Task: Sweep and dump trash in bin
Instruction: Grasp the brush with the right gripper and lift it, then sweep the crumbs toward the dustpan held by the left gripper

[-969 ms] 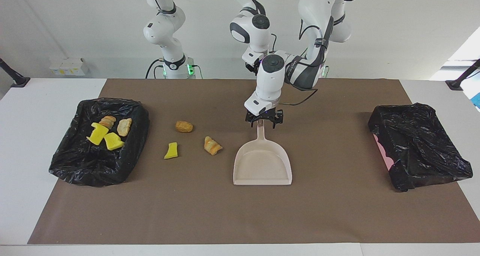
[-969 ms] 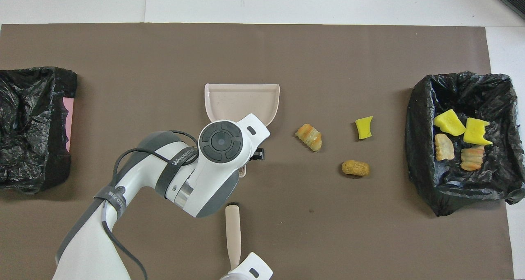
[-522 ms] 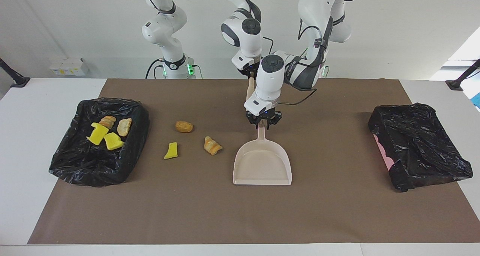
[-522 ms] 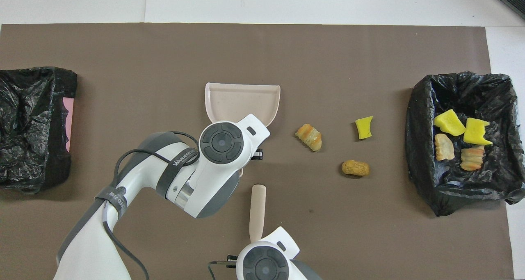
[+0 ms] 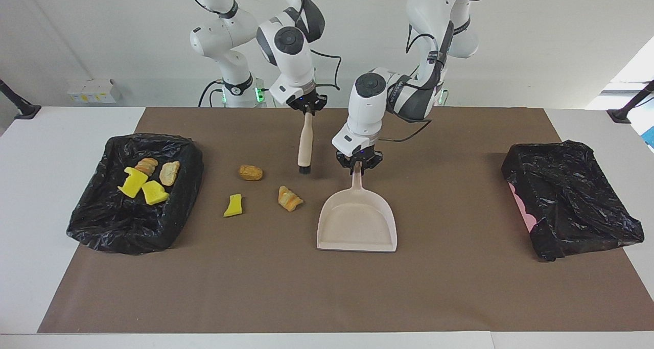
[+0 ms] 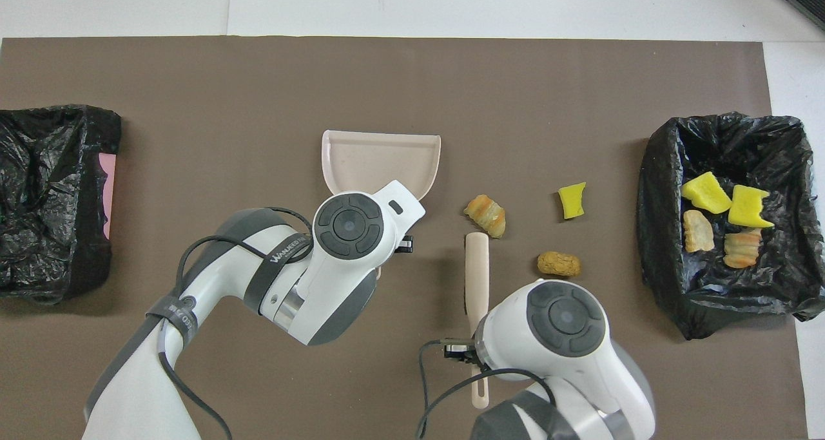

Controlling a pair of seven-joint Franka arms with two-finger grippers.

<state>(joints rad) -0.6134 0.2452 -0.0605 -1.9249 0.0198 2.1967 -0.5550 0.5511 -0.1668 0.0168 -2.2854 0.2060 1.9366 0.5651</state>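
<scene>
— Where is the trash?

— Three pieces lie loose on the brown mat [image 5: 460, 298]. The striped orange bread piece [image 5: 289, 198] sits just beside the dustpan [image 5: 357, 226], toward my right arm's end of the table. The yellow sponge chunk [image 5: 234, 206] lies farther along the same way, and the brown lump [image 5: 251, 172] is nearer to me than that chunk. Four more pieces, two yellow sponge chunks [image 5: 144, 188] and two bread pieces [image 5: 159, 170], rest inside the black-lined bin [image 5: 127, 236] at my right arm's end.

— And your jaws?

— My left gripper [image 5: 359, 165] is closed on the end of the dustpan's handle. The pan lies flat on the mat, its open mouth pointing away from me. My right gripper [image 5: 305, 106] is clamped on the handle of the brush [image 5: 305, 144], which points away from me, roughly level, dark bristles down. In the facing view its bristle end shows between the brown lump and the dustpan's handle; I cannot tell whether the bristles touch the mat.

— What else is on the table?

— A second black-lined bin [image 5: 572, 195] at my left arm's end, well apart from the dustpan, with a strip of pink showing at its edge. In the overhead view my left arm's wrist covers the dustpan's handle.
</scene>
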